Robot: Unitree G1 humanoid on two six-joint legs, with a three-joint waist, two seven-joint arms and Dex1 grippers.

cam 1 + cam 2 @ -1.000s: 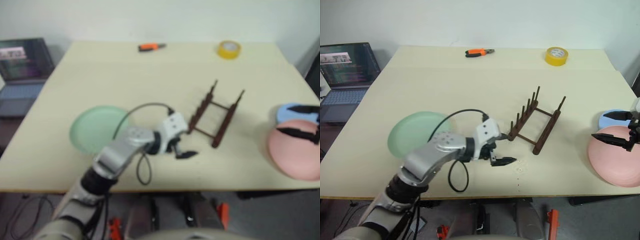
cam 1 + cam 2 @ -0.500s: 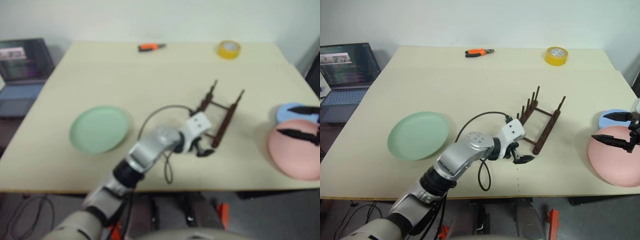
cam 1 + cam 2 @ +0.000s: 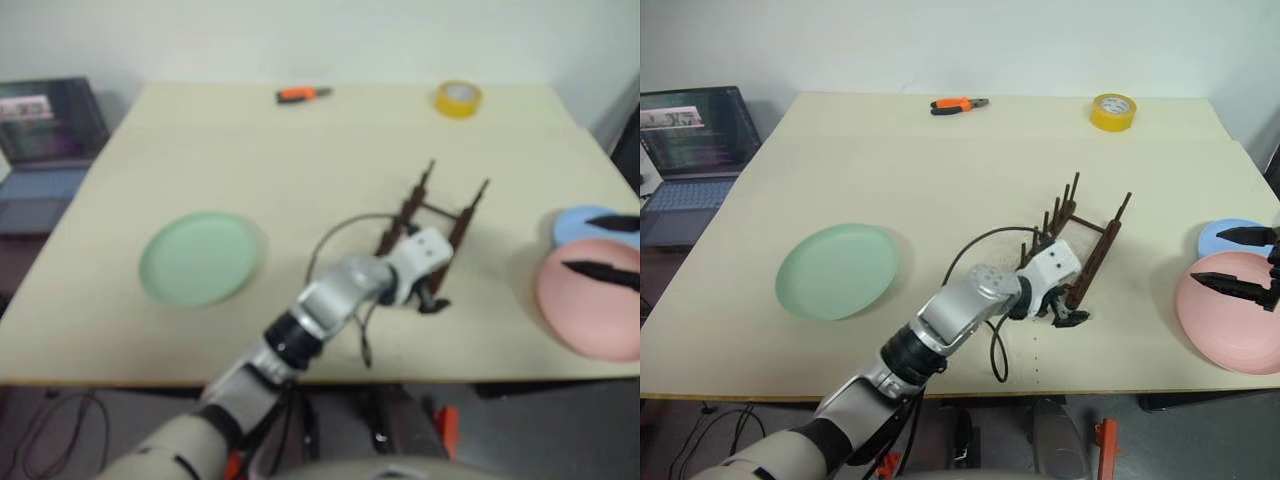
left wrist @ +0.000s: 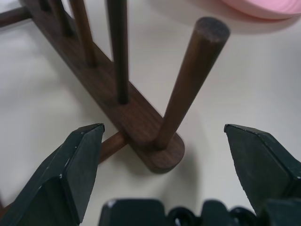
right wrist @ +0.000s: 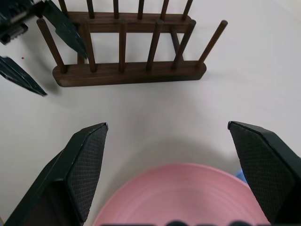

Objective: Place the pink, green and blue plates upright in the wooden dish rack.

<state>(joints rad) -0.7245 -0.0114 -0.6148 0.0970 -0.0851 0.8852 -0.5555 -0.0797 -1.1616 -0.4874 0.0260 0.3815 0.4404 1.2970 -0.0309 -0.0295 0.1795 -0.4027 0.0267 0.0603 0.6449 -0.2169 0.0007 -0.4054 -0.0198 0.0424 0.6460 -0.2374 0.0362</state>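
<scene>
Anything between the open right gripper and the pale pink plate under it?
Nothing visible. The right gripper hangs open directly above the round pale pink plate, with bare air between. The dark wooden dish rack and left gripper sit off to the side.

left claw – spread, empty | right claw – spread, hovering

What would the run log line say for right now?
left gripper: open at wooden dish rack near end | right gripper: open above pink plate | green plate: flat on table
</scene>
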